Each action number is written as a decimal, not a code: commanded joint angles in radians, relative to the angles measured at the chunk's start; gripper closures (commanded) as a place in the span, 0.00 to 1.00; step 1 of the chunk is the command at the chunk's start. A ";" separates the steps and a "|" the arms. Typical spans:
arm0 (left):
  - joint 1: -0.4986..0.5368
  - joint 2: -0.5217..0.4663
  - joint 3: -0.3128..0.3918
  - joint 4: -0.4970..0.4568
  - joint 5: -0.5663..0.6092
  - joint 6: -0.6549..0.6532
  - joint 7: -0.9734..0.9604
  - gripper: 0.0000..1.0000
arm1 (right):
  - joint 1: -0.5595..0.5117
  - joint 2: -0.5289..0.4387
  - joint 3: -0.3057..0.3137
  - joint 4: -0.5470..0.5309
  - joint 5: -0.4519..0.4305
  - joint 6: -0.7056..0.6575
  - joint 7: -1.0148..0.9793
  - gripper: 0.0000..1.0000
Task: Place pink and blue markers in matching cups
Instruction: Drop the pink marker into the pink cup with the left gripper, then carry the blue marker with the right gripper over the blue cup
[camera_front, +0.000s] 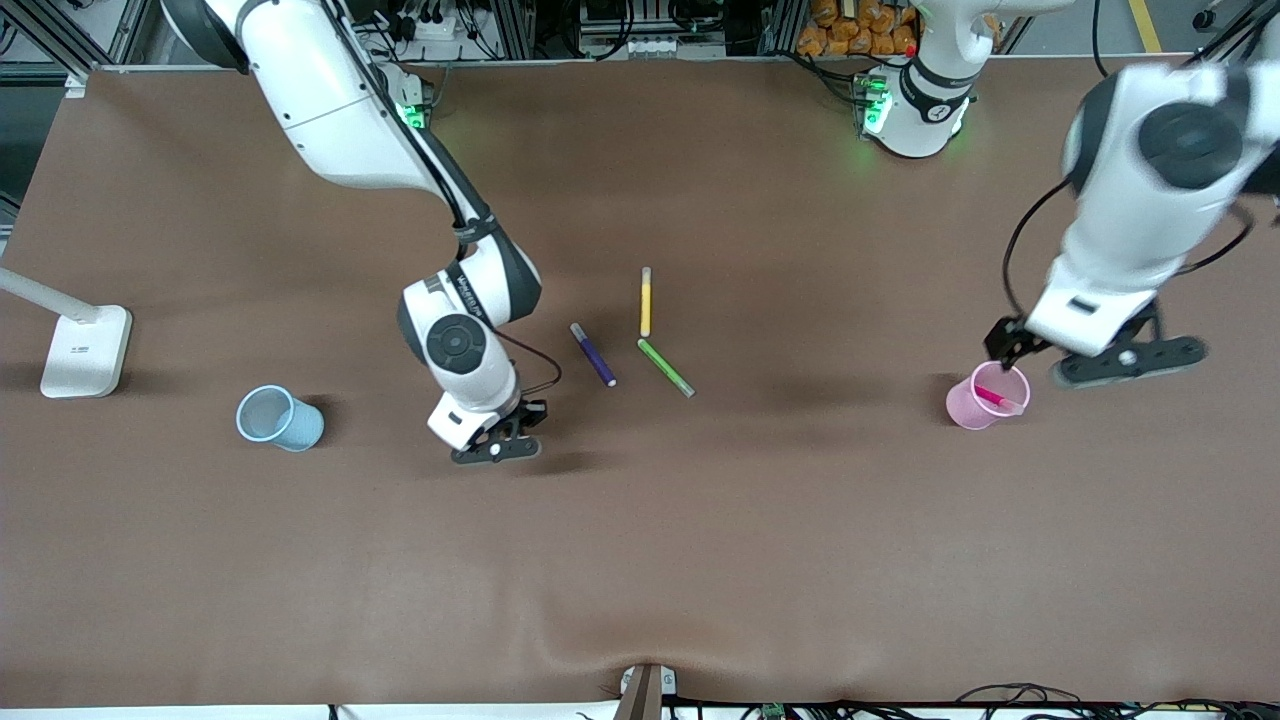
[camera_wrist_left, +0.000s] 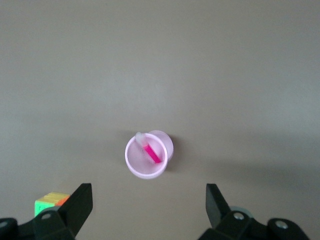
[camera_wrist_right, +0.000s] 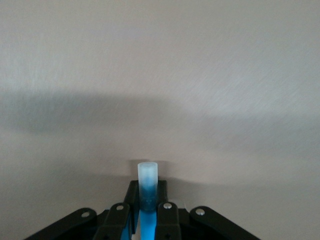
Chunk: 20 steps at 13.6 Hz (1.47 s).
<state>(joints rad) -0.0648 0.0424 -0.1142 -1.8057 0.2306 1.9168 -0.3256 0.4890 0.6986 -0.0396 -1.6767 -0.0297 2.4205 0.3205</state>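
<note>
My right gripper (camera_front: 497, 450) is low over the bare table between the light blue cup (camera_front: 278, 417) and the loose markers. In the right wrist view the gripper (camera_wrist_right: 148, 201) is shut on the blue marker (camera_wrist_right: 148, 180), whose pale cap sticks out past the fingers. The blue cup stands empty toward the right arm's end. The pink cup (camera_front: 988, 397) stands toward the left arm's end with the pink marker (camera_front: 995, 398) leaning inside it. My left gripper (camera_front: 1130, 362) hangs open beside and above that cup (camera_wrist_left: 132, 165), holding nothing; the pink marker (camera_wrist_left: 152, 151) shows in the cup.
A dark purple marker (camera_front: 593, 354), a yellow marker (camera_front: 646, 302) and a green marker (camera_front: 666, 367) lie mid-table. A white lamp base (camera_front: 85, 350) sits at the right arm's end. A multicoloured cube (camera_wrist_left: 50, 202) shows beside one left finger.
</note>
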 joint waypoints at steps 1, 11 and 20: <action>-0.013 -0.018 0.039 0.124 -0.091 -0.161 0.111 0.00 | -0.072 -0.092 0.015 0.014 -0.009 -0.092 -0.139 0.98; -0.015 -0.153 0.123 0.189 -0.220 -0.366 0.376 0.00 | -0.366 -0.289 0.020 0.109 0.203 -0.438 -0.912 0.98; -0.020 -0.096 0.128 0.236 -0.188 -0.355 0.372 0.00 | -0.611 -0.311 0.018 0.120 0.543 -0.582 -1.624 0.97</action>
<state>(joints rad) -0.0697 -0.0518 0.0083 -1.5897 -0.0072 1.5759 0.0368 -0.0619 0.4045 -0.0411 -1.5600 0.4338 1.8953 -1.1751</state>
